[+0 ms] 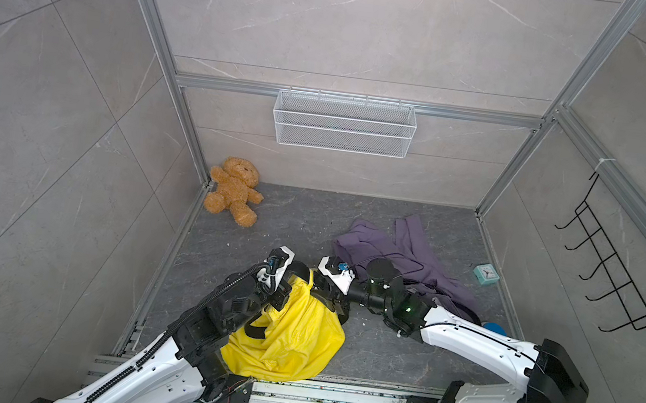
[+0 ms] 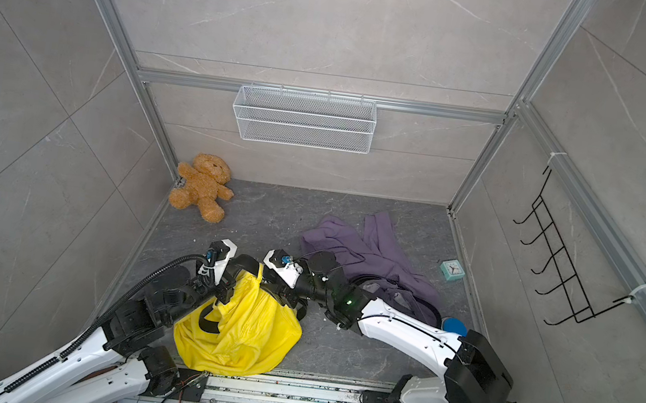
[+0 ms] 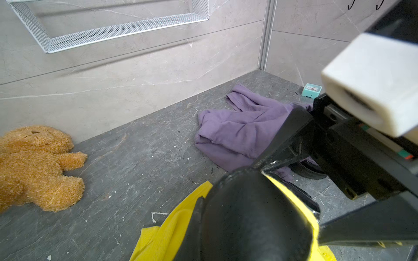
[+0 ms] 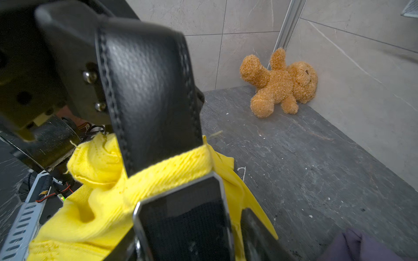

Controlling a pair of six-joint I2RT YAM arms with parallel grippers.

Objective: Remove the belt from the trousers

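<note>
One dark grey table (image 1: 398, 358) spreads under everything we see. Across it two white arms lean in from the near edge, the left arm (image 1: 149, 373) and the right arm (image 1: 471, 342), their wrists almost meeting. Next in size, the yellow trousers (image 1: 295, 345) lie bunched at the near edge beneath the left arm, with the waistband lifted off the surface between the two wrists. A purple garment (image 1: 387, 244) sprawls further back on the right, a white wire basket (image 1: 341, 140) hangs on the back wall, and a brown teddy bear (image 1: 234, 193) lies in the far left corner.

The black belt (image 4: 147, 90) is threaded in the trousers. In the right wrist view it runs through a yellow belt loop (image 4: 172, 165), and its buckle (image 4: 185, 223) sits just beside that loop.

The left gripper (image 1: 284, 288) is closed tight at the lifted waistband; whether it pinches belt or cloth we cannot tell. The right gripper (image 1: 325, 297) has its fingers (image 3: 291, 135) parted, tips just beside the belt's raised bend, clamping nothing that we can see.

Smallest, a teal clock (image 1: 487, 274) rests near the right wall.
</note>
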